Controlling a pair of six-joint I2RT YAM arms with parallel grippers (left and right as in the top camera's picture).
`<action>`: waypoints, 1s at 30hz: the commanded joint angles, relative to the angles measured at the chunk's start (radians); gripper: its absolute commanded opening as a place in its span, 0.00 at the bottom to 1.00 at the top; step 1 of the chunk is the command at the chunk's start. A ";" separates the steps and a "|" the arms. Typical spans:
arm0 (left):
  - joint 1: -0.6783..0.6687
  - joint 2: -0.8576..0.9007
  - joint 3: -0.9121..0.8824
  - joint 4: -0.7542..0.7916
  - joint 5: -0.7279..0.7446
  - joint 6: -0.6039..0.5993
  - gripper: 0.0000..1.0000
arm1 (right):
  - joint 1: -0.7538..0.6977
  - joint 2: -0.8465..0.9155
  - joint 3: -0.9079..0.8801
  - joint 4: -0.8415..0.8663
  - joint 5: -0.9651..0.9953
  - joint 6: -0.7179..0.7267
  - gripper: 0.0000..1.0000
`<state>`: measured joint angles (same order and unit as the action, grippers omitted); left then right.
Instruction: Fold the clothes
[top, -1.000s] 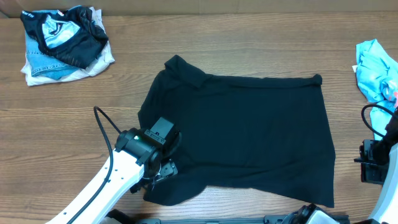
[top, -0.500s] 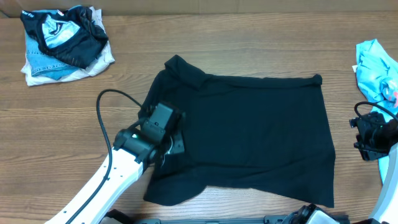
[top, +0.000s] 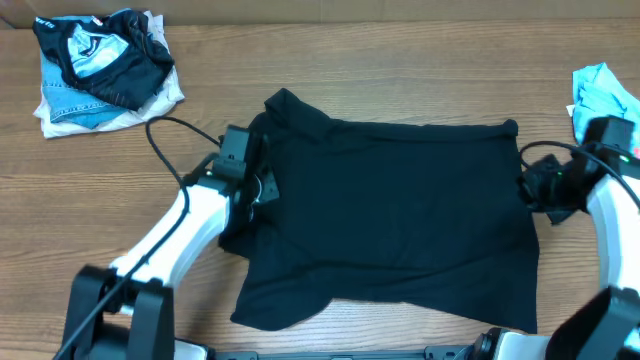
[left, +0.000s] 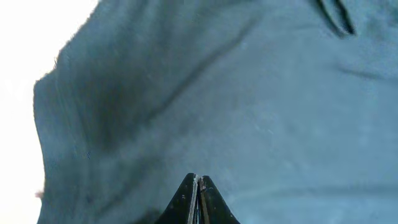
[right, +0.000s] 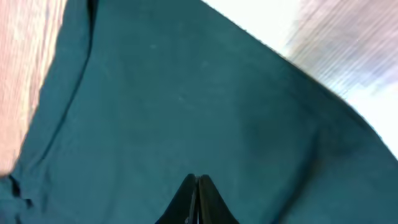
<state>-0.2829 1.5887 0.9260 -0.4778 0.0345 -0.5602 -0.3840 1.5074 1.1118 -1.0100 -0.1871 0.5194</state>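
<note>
A plain black T-shirt lies spread flat in the middle of the wooden table, hem to the right. My left gripper is shut, its tips over the shirt's left part by the sleeve. In the left wrist view the closed tips point at smooth dark fabric, and no fold shows between them. My right gripper is shut at the shirt's right edge. Seen from the right wrist, its closed tips hang over the fabric near the hem.
A pile of clothes, black-and-pale-blue patterned over denim and white, sits at the back left corner. A light blue garment lies at the right edge, just behind my right arm. A black cable loops off the left arm.
Both arms swung in to the shirt: the left went up from its lower left corner to the sleeve side, the right came in from the table's edge. Both grippers closed.
</note>
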 joint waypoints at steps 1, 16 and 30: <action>0.032 0.061 0.072 0.007 0.014 0.045 0.04 | 0.040 0.058 0.000 0.029 -0.005 -0.004 0.04; 0.099 0.217 0.097 0.034 0.007 0.045 0.04 | 0.116 0.256 0.000 0.161 -0.017 -0.030 0.04; 0.107 0.231 0.098 0.068 -0.014 0.060 0.07 | 0.116 0.291 0.000 0.247 -0.017 -0.026 0.04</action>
<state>-0.1871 1.8023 1.0016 -0.4175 0.0364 -0.5194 -0.2684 1.8008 1.1114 -0.7757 -0.2024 0.4965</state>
